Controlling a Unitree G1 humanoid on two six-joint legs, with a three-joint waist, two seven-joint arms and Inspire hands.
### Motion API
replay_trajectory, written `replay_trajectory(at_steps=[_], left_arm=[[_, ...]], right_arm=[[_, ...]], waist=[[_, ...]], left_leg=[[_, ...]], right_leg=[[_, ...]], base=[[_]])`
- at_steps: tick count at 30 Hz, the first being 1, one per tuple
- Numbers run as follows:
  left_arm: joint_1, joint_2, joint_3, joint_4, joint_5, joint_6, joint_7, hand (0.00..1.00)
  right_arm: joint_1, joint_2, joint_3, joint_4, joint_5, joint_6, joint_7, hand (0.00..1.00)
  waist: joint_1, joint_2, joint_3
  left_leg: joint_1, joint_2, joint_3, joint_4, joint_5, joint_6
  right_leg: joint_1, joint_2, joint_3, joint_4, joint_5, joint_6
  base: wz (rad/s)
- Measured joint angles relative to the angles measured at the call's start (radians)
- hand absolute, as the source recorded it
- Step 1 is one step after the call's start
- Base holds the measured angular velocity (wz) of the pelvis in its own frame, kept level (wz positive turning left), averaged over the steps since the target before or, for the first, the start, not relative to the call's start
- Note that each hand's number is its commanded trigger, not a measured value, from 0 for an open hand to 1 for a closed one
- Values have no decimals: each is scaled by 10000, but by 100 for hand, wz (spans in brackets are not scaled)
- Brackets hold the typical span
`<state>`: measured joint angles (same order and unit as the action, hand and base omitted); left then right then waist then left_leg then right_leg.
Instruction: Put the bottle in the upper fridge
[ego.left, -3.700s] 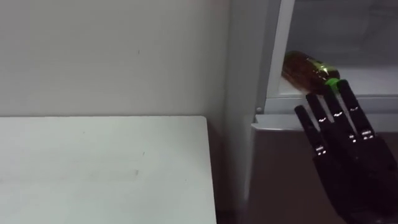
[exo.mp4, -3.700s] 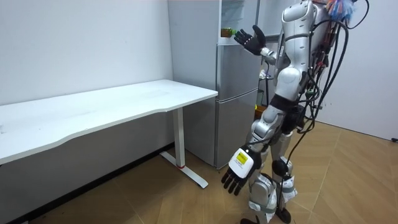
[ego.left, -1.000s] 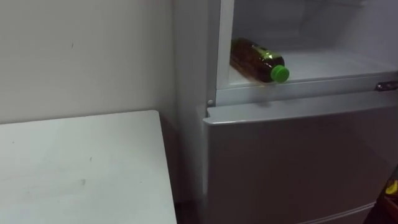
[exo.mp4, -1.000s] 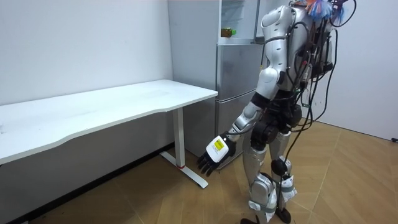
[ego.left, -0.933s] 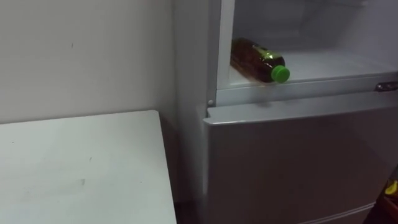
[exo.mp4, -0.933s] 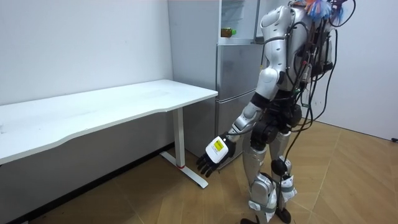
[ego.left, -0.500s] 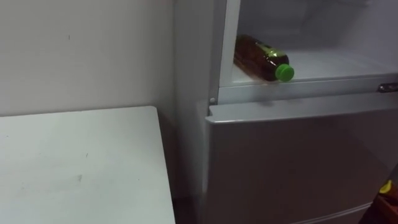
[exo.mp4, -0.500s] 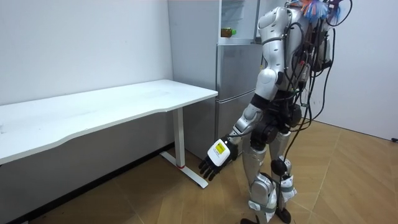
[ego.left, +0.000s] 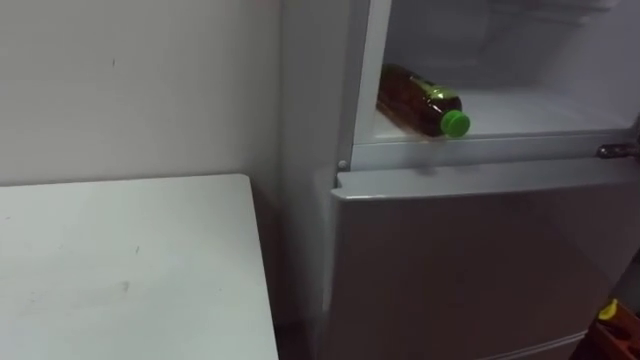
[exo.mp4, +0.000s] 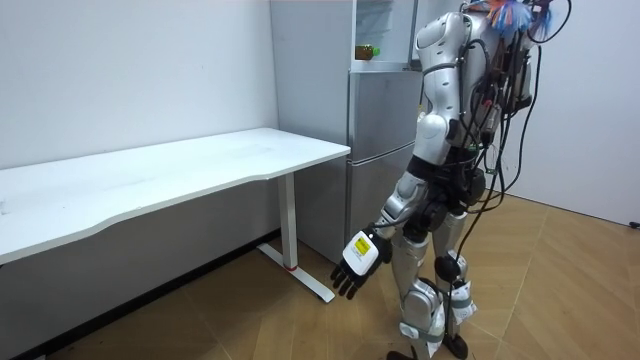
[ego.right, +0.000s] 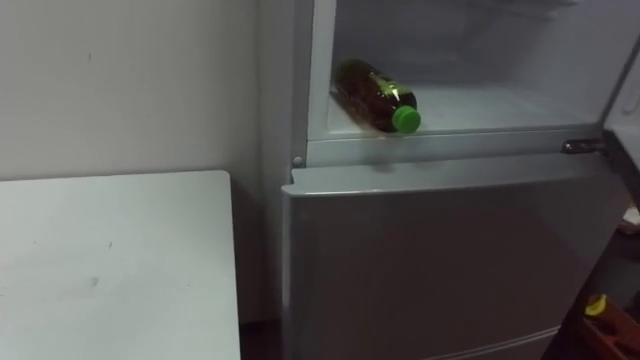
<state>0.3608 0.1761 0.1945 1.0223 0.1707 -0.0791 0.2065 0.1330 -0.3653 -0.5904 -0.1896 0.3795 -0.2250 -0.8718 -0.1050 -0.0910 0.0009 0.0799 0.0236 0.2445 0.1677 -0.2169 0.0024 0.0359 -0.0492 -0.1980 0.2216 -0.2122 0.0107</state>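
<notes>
Bottle: amber, green-capped, sideways

Amber bottle (green cap)

Upper shelf of the open fridge carries one thing, an amber bottle lying on its side; it sits at the fridge's left wall, its green cap reaching the shelf's front lip, just above the closed lower door; a white table stands just beside the fridge on its left, back edge along the wall; wooden floor spreads before the fridge, the robot standing on it close to the door.
</notes>
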Motion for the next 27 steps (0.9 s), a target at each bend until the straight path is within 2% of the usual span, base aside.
replay_trajectory(at_steps=[4, 9, 15, 21, 27], left_arm=[[13, -2, -5, 3, -4, 90, -22, 0], [12, -3, -7, 7, -4, 276, -23, 0], [12, -4, -8, -2, -1, 409, -23, 0], [6, -4, -14, -11, 98, 522, -23, 0], [3, -4, -22, 2, 206, 523, -23, 0]], right_arm=[[-110, -44, -12, -723, -782, 73, 10, 0], [-381, -523, -48, -1349, -1164, 72, 131, 0], [-384, -549, -58, -1458, -1184, 113, 360, 0], [-390, -554, -108, -1839, -1355, 416, 555, 0], [-439, -772, -95, -2161, -1613, 427, 927, 0]], waist=[[-12, 4, -2], [-1, 45, -39], [0, 57, -28], [29, 70, -22], [82, 28, -14]], left_leg=[[-3, 0, 1, 2, 1, 0], [3, 5, -15, 3, 0, 1], [-2, 8, -17, 1, -2, 0], [-1, 8, -12, 1, -2, 0], [61, 12, 49, 6, -1, 0]], right_leg=[[6, 2, 12, 11, 2, -1], [51, 10, 10, -6, 7, -2], [45, 10, 2, -1, 7, -2], [42, 12, -2, -7, 6, -3], [87, 12, 14, 16, 6, -3]], base=[[0], [0], [0], [0], [0]])
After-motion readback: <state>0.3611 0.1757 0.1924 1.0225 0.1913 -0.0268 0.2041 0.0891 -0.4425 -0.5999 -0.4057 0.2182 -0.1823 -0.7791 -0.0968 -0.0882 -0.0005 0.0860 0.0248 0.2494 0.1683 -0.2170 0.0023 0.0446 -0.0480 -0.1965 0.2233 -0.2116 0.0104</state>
